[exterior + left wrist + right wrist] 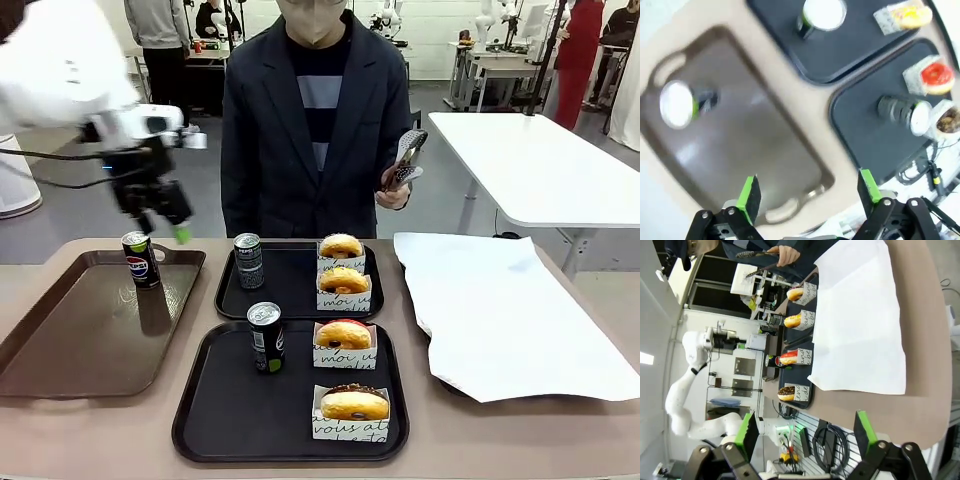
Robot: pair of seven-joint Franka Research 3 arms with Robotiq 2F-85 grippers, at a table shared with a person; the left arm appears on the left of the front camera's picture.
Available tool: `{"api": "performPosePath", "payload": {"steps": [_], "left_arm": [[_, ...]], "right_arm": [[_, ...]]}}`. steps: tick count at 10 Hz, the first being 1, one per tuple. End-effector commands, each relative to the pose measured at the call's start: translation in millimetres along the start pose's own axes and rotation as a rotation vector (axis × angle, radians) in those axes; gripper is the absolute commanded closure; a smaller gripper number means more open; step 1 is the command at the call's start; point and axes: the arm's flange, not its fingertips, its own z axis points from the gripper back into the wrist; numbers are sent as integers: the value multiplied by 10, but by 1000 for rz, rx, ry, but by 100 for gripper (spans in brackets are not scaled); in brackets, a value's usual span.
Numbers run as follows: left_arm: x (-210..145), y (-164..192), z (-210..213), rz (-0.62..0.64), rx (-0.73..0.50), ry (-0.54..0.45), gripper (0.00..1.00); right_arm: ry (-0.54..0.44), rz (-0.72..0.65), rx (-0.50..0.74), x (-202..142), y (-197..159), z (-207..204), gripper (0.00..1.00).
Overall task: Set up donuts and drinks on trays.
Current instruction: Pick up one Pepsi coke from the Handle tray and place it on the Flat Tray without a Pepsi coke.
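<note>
My left gripper [163, 230] hangs open above and to the near right of a Pepsi can [140, 259] standing on the long brown tray [90, 330]. In the left wrist view this gripper [809, 192] is open and empty, with the can's silver top [677, 104] at the left. The far black tray [295, 290] holds a dark can [248, 260] and two yellow donuts [344, 282] in sleeves. On the near black tray [230, 410] stand a can [266, 337], a red-glazed donut [344, 338] and a chocolate-sprinkled donut [354, 404]. My right gripper [806, 432] is open, off the table's end.
A white paper sheet [500, 310] covers the table's right side. The person stands at the far edge holding tongs [405, 160] in one hand. A white table [540, 160] stands behind on the right.
</note>
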Motion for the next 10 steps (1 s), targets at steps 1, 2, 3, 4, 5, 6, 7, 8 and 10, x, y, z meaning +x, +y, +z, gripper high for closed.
{"api": "performPosePath", "payload": {"steps": [1, 2, 3, 4, 5, 6, 7, 8, 10], "left_arm": [[-700, -57, 151, 111, 38, 13, 0], [-702, 175, 350, 112, 32, 21, 0], [-897, 78, 293, 159, 30, -19, 0], [-724, 91, 223, 88, 13, 4, 0], [-724, 91, 223, 88, 13, 4, 0], [-724, 91, 223, 88, 13, 4, 0], [-724, 91, 223, 88, 13, 4, 0], [-724, 91, 223, 88, 13, 4, 0], [-742, 232, 411, 138, -112, -108, 0]], "right_arm": [[-21, 24, 26, 28, 8, 9, 0], [-21, 24, 26, 28, 8, 9, 0], [-21, 24, 26, 28, 8, 9, 0], [-21, 24, 26, 28, 8, 9, 0], [-21, 24, 26, 28, 8, 9, 0], [-21, 24, 26, 28, 8, 9, 0], [-21, 24, 26, 28, 8, 9, 0], [-21, 24, 26, 28, 8, 9, 0], [-21, 24, 26, 28, 8, 9, 0]]}}
